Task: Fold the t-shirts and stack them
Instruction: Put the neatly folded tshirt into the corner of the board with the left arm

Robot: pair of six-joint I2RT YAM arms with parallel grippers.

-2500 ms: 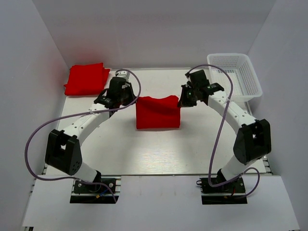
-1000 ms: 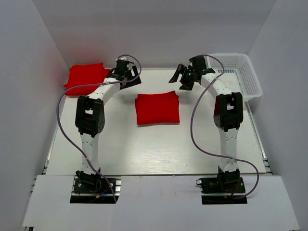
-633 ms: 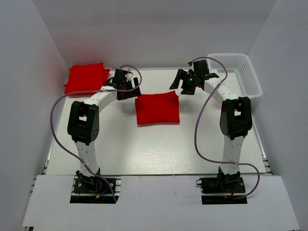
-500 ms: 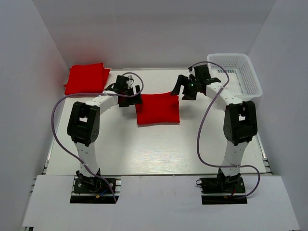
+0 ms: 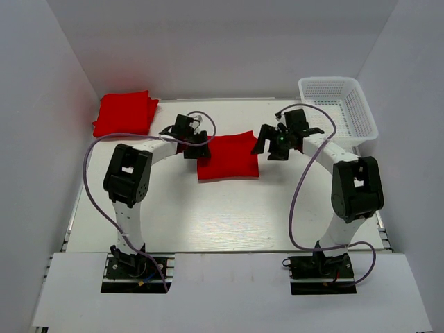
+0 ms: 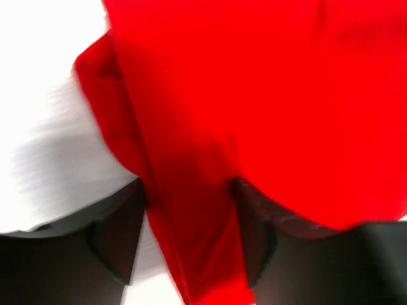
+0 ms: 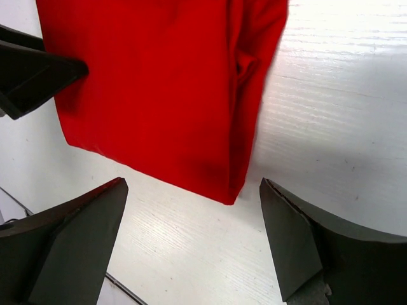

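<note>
A folded red t-shirt [image 5: 229,156] lies mid-table. My left gripper [image 5: 196,144] is at its left edge; in the left wrist view the gripper [image 6: 187,254] has a raised fold of the t-shirt [image 6: 254,95] filling the gap, both dark fingers [image 6: 117,235] against the cloth. My right gripper [image 5: 267,149] hangs open just off the shirt's right edge; in the right wrist view it [image 7: 194,248] is over bare table near the t-shirt's [image 7: 152,89] corner, with nothing between its fingers. A second folded red t-shirt [image 5: 125,113] lies at the back left corner.
A white mesh basket [image 5: 361,104] stands at the back right, behind the right arm. White walls close in the table on the left, back and right. The left arm's finger [image 7: 32,76] shows at the shirt's far side in the right wrist view.
Both arms have come down at the middle shirt's sides. The left gripper's jaws have opened and are now closing on the shirt's left edge. The right gripper has opened.
</note>
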